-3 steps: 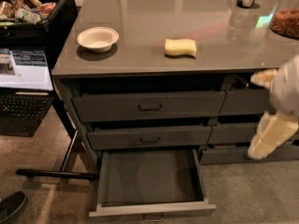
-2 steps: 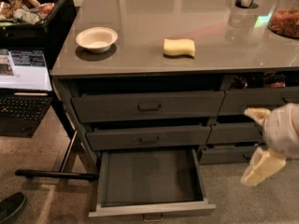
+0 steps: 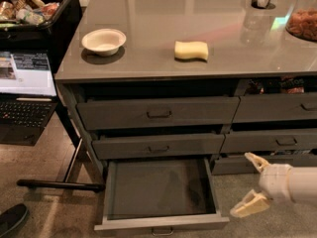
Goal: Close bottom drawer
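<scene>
Low beside the bottom drawer (image 3: pixel 159 192), a splayed gripper (image 3: pixel 241 185).

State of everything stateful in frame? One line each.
bottom drawer, pulled out, empty
gripper, open, holding nothing, right of the bottom drawer, apart from it
bowl, upright, empty
laptop, lid open, screen lit

Btm drawer (image 3: pixel 159 188) open; gripper (image 3: pixel 241 185) right.
</scene>
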Robot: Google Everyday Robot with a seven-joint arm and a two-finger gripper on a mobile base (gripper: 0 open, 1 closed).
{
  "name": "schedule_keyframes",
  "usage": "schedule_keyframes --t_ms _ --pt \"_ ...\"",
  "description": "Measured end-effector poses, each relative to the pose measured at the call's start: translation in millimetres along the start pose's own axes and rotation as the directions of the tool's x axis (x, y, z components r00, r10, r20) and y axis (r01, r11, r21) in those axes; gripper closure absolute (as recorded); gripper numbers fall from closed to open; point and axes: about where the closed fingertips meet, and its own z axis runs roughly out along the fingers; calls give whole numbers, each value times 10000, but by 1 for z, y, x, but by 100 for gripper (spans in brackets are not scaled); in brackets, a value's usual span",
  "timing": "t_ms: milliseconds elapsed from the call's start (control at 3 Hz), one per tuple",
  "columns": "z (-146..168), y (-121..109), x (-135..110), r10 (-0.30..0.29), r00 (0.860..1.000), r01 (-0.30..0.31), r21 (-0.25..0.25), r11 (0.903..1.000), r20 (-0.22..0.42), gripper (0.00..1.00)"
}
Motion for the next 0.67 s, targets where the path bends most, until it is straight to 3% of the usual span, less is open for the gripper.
schedule_keyframes --t_ms 333,667 --pt "29 9 25 486 9983 -475 -341 9983 311 0" --pt "30 9 25 502 9983 -490 -383 9981 302 0"
